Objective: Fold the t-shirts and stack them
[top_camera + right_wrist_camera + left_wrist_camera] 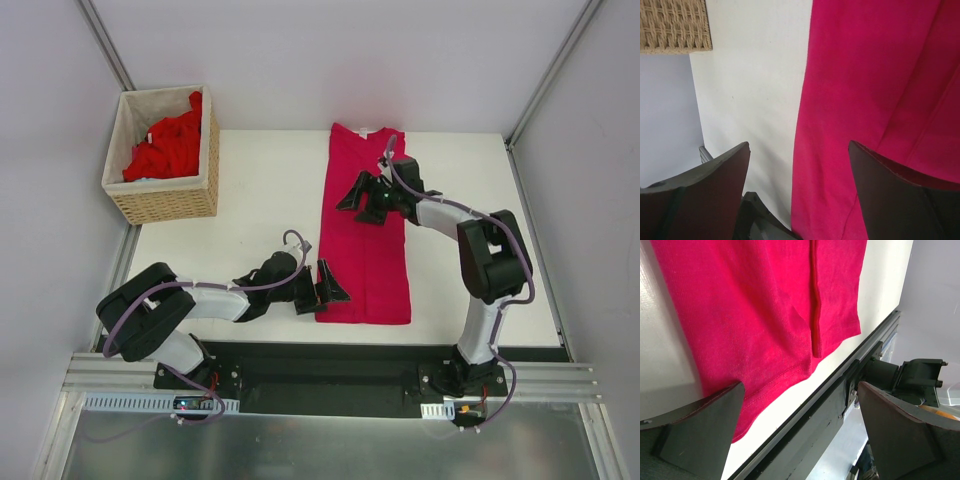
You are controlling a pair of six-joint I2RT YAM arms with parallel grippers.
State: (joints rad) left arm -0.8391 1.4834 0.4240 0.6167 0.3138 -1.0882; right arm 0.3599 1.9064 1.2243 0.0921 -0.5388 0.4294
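From above, the magenta t-shirt (pixel 365 262) lies flat on the white table (pixel 260 190), folded into a long narrow strip with its white neck label (pixel 363 130) at the far end. The left gripper (pixel 335 282) sits at the strip's near left corner, jaws spread wide and holding nothing. The right gripper (pixel 362 203) hangs over the strip's far half, jaws also wide apart and empty. Well to the left of the strip's far end stands the wicker basket (pixel 165 205), with bright red t-shirts (pixel 170 148) heaped inside. In the left wrist view, the left gripper (pixel 801 385) is fully open. The magenta t-shirt (pixel 765 305) fills the upper frame, its stitched hem running just past one finger (pixel 705 430) (whether the two touch I cannot tell), and a folded edge forms a ridge down the cloth. The black rail (pixel 840 390) runs along the table edge just beyond the hem. In the right wrist view, the right gripper (pixel 799 145) is wide open above the left edge of the magenta t-shirt (pixel 875 75), with bare table (pixel 755 75) left of the cloth and the wicker basket (pixel 672 25) at the top corner.
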